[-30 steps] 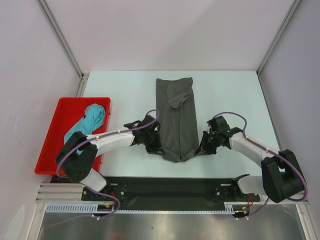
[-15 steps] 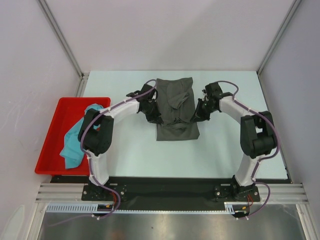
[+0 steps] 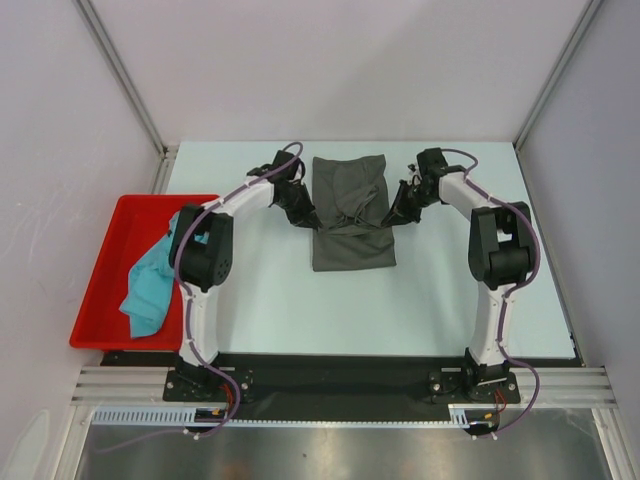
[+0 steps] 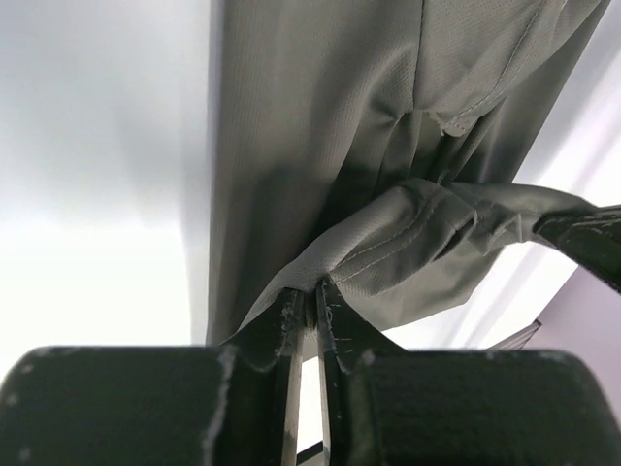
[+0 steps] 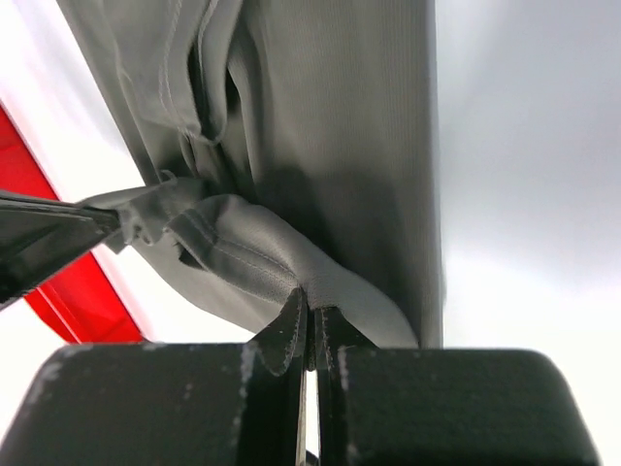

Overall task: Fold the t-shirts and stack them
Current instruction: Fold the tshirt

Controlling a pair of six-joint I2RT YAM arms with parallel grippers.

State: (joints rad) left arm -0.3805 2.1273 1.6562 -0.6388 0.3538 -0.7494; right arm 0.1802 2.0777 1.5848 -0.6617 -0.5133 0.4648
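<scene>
Left gripper [image 4: 312,291] and right gripper [image 5: 309,313] each pinch the grey shirt [image 3: 352,245] hem mid-fold; next, lay it flat ahead and release.

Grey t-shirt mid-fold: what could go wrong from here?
1. The left gripper and right gripper pinch only the hem's edge of the grey t-shirt; one side may slip early, skewing the fold.
2. The lifted hem sags and bunches between them, so it may land wrinkled, making a lumpy base for stacking.

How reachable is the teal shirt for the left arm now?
Probably not yet: its claw is pinching the grey shirt's edge. The teal shirt lies uncovered in the red tray beside that arm, so after letting go, likely yes.
</scene>
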